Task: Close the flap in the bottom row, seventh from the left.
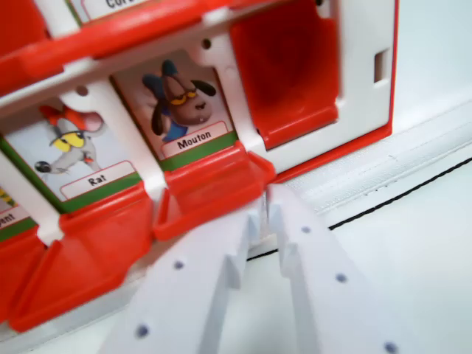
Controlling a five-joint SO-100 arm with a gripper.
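- The white plastic claw (265,210), studded with small dark screws, fills the near foreground of the wrist view; its two toothed fingers (221,273) are nearly pressed together, with only a thin slit between them and nothing pinched.
- The fingertips sit just at the front lip of a glossy red plastic flap (210,184), which lies tipped down and open below its card; whether they touch it I cannot tell.
- That lowered flap belongs to the cell showing a cartoon sheep card with a green strip labelled "Mouton" (184,103).
- To the wrist view's left, a second red plastic flap (96,247) is also lowered, under a cartoon rat card labelled "Rat" (77,151).
- At the far left edge, part of a third red flap (15,273) and a sliver of another card show, too cropped to read.
- To the wrist view's right of the sheep cell, a red flap standing upright (287,66) covers its cell, the last one before the frame's end.
- The white plastic game frame with red edging (361,51) holds all of these cells, and another row sits above, blurred.
- The frame rests on a pale white tabletop (413,236) crossed by a thin dark line.
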